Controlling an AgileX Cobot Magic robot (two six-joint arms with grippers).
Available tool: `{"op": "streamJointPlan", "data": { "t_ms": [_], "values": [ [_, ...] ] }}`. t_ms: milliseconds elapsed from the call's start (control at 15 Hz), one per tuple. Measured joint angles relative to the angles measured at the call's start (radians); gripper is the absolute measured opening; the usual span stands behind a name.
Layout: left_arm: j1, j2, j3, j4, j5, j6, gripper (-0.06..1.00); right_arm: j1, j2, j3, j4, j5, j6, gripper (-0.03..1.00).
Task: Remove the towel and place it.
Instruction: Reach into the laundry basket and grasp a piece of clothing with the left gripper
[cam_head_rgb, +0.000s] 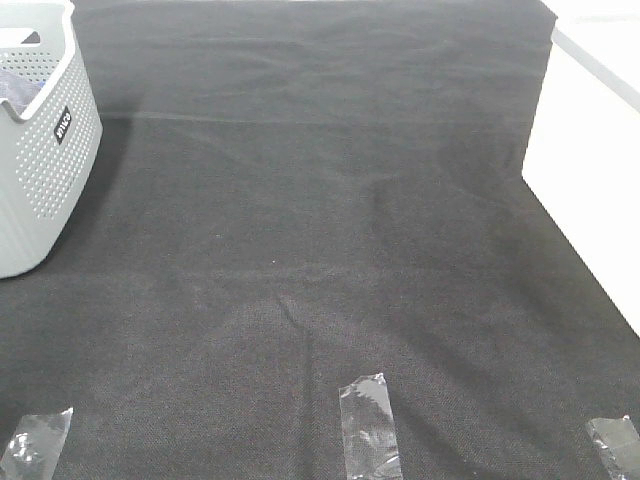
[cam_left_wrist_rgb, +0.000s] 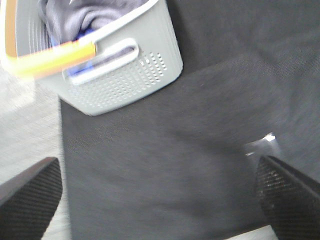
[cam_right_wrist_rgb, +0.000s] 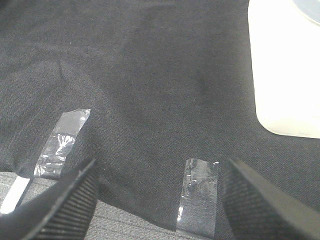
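Note:
The towel (cam_left_wrist_rgb: 90, 15), greyish-purple and bunched up, lies inside the pale grey perforated basket (cam_left_wrist_rgb: 125, 80). In the exterior high view the basket (cam_head_rgb: 50, 150) stands at the far left of the black cloth, and neither gripper shows there. My left gripper (cam_left_wrist_rgb: 160, 195) hangs open over the cloth, short of the basket, with nothing between its fingers (cam_left_wrist_rgb: 30, 195). Over the cloth's near edge my right gripper (cam_right_wrist_rgb: 160, 200) is also open and empty, its fingers (cam_right_wrist_rgb: 260, 200) well apart.
Three clear tape strips (cam_head_rgb: 370, 425) hold down the cloth's front edge. A white surface (cam_head_rgb: 590, 130) borders the cloth on the right. A blurred orange and blue object (cam_left_wrist_rgb: 50, 57) sits at the basket's rim.

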Motion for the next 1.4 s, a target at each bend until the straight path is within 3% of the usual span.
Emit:
{"op": "streamJointPlan", "data": {
  "t_ms": [200, 267, 400, 467, 533, 667, 733, 800, 1133, 1400],
  "values": [
    [0.000, 0.342, -0.204, 0.060, -0.003, 0.197, 0.99, 0.000, 0.000, 0.000, 0.000, 0.000, 0.000, 0.69],
    [0.000, 0.565, -0.343, 0.122, -0.004, 0.306, 0.99, 0.000, 0.000, 0.000, 0.000, 0.000, 0.000, 0.69],
    [0.000, 0.674, -0.412, 0.168, -0.005, 0.343, 0.99, 0.000, 0.000, 0.000, 0.000, 0.000, 0.000, 0.69],
    [0.000, 0.760, -0.468, 0.220, -0.006, 0.368, 0.99, 0.000, 0.000, 0.000, 0.000, 0.000, 0.000, 0.69],
    [0.010, 0.925, -0.574, 0.359, -0.012, 0.403, 0.99, 0.000, 0.000, 0.000, 0.000, 0.000, 0.000, 0.69],
    [0.038, 1.089, -0.676, 0.433, -0.012, 0.417, 0.99, 0.000, 0.000, 0.000, 0.000, 0.000, 0.000, 0.69],
    [0.038, 1.089, -0.676, 0.433, -0.012, 0.417, 0.99, 0.000, 0.000, 0.000, 0.000, 0.000, 0.000, 0.69],
    [0.051, 1.234, -0.784, 0.447, -0.011, 0.454, 0.99, 0.000, 0.000, 0.000, 0.000, 0.000, 0.000, 0.69],
    [0.051, 1.547, -1.069, 0.450, -0.012, 0.521, 0.99, 0.000, 0.000, 0.000, 0.000, 0.000, 0.000, 0.69],
    [0.055, 1.694, -1.193, 0.441, -0.044, 0.546, 0.99, 0.000, 0.000, 0.000, 0.000, 0.000, 0.000, 0.69]
  ]
}}
